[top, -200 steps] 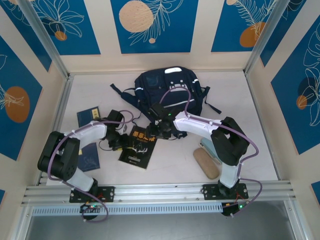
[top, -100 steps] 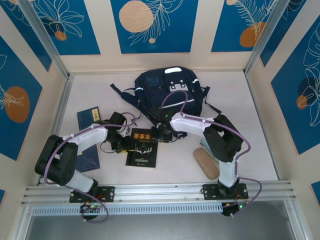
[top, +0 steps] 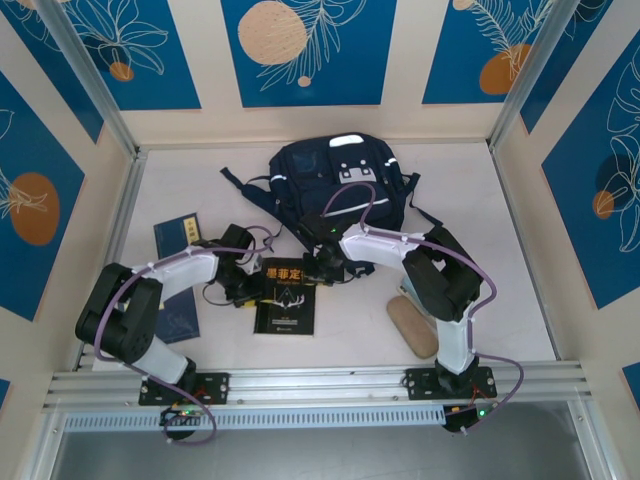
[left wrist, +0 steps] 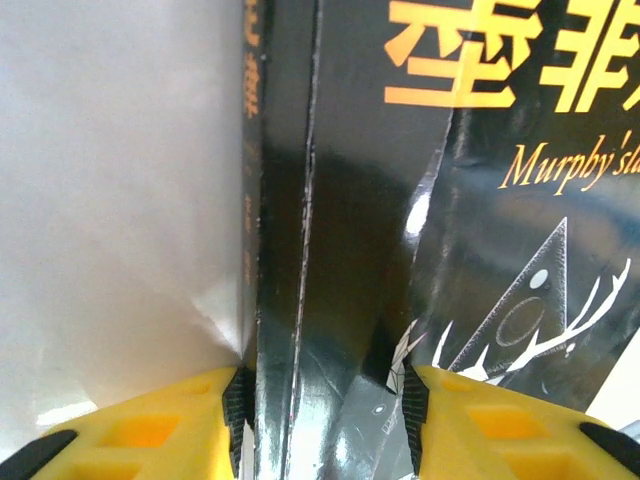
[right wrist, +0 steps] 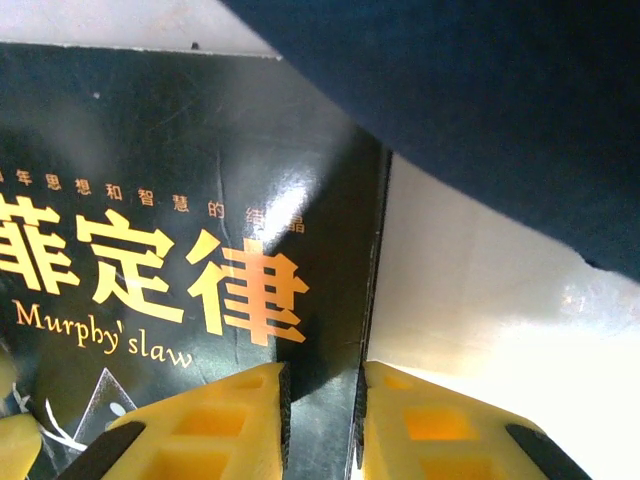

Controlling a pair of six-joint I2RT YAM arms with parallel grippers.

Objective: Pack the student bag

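Observation:
The student bag (top: 340, 180) lies at the back middle of the table, navy with white trim; its dark fabric (right wrist: 480, 90) hangs over the upper right of the right wrist view. A black book (top: 285, 305) with orange lettering lies flat in front of it. My left gripper (top: 250, 287) straddles the book's spine (left wrist: 280, 250): jaws apart (left wrist: 325, 405), one pad by the spine, the other over the cover. My right gripper (top: 322, 268) sits at the book's (right wrist: 200, 200) upper right corner. Its jaws (right wrist: 323, 410) are narrowly apart across the cover's edge.
Two blue booklets (top: 178, 232) (top: 180, 312) lie to the left, near the left arm. A tan pouch (top: 412, 325) and a pale blue item (top: 412, 293) lie right of the book, by the right arm. Bag straps (top: 240, 185) trail on the table.
The book has turned from tilted to square with the table's front edge. The right gripper's jaws have narrowed and its arm has folded in toward the book.

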